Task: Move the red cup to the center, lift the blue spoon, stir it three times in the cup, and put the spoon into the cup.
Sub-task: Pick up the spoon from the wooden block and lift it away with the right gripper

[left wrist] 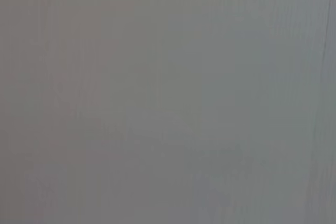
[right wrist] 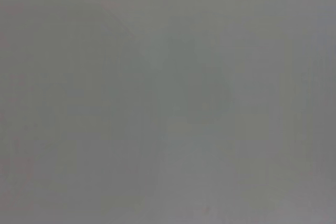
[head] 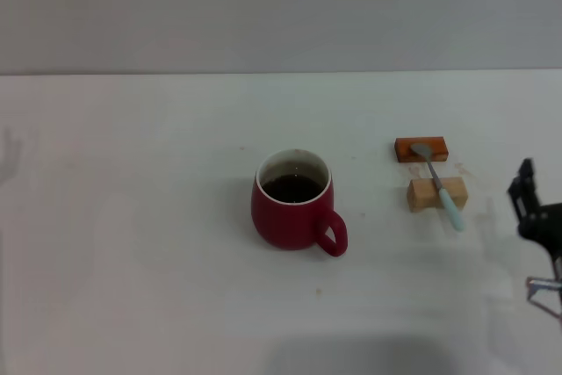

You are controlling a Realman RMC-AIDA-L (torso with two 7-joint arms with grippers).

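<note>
The red cup [head: 294,202] stands upright near the middle of the white table [head: 132,217], its handle turned toward the front right and dark liquid inside. To its right lies the blue spoon [head: 437,184], resting across an orange-brown block [head: 421,149] and a tan wooden block [head: 436,193], bowl on the far block, pale handle pointing toward me. My right gripper [head: 534,208] shows at the right edge, to the right of the spoon and apart from it. The left gripper is out of view. Both wrist views show only plain grey surface.
The table's far edge meets a grey wall at the back. Bare tabletop stretches to the left of the cup and in front of it.
</note>
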